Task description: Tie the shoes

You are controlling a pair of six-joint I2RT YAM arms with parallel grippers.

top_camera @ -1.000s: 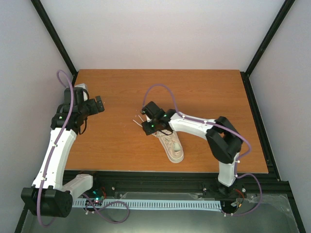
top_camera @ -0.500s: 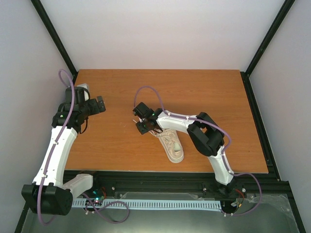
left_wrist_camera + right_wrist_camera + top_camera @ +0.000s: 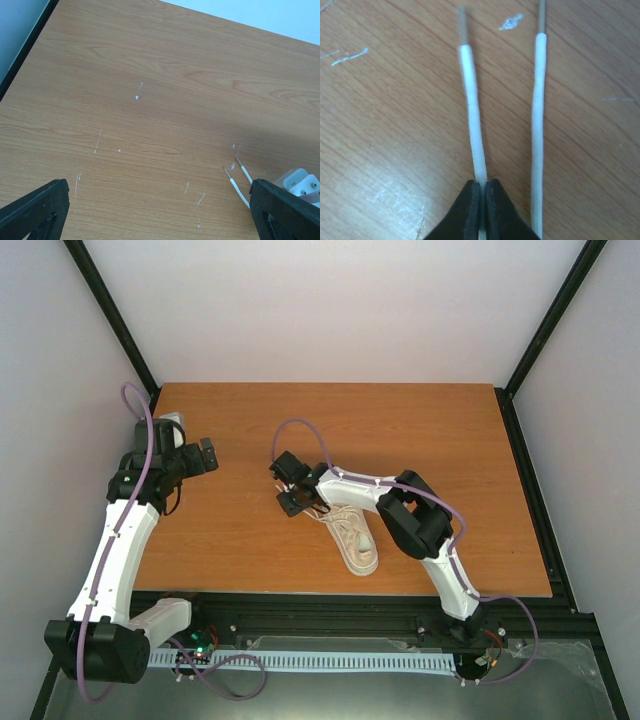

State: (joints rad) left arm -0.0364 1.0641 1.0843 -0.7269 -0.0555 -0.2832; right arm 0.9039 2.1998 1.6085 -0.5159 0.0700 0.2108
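The right jaws are pinched shut on one lace (image 3: 472,110). It runs straight ahead of the tips, flat on the counter (image 3: 380,100), with its long axis in line with them. The second lace (image 3: 538,125) lies parallel, just right of the tips, untouched. The shoe (image 3: 357,543) sits behind these jaws, toward that arm's base. The left jaws stand fully spread and hold nothing, well apart to the left, with both lace ends ahead of them on their right. The right arm is by far the nearer, so a pull would probably go along the lace, away from the shoe.
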